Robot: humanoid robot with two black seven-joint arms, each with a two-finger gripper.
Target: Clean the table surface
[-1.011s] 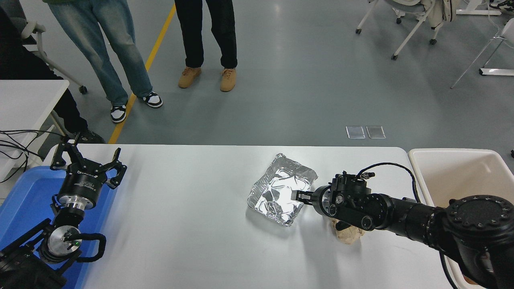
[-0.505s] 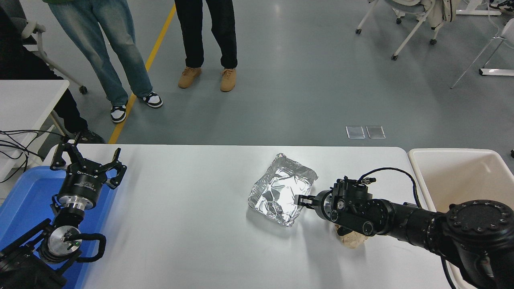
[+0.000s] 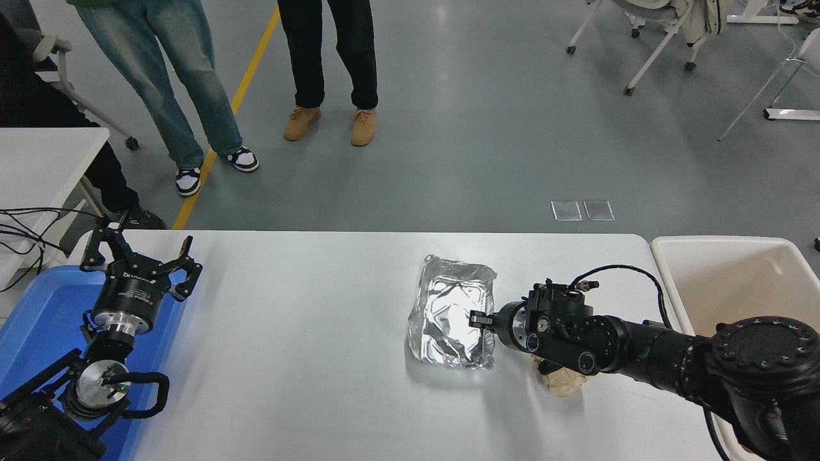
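Head view: the table surface [image 3: 288, 358] isn't clear yet — the right gripper [image 3: 479, 319] pinches the foil tray's [image 3: 451, 317] rim, crumpled paper [image 3: 564, 383] lies under its arm; the left gripper [image 3: 138, 259], parked, is spread.

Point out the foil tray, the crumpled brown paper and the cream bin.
foil tray [image 3: 448, 314], head view, middle of its crinkled inside.
crumpled brown paper [image 3: 564, 382], head view, part showing below the right arm.
cream bin [image 3: 666, 276], head view, its left rim.
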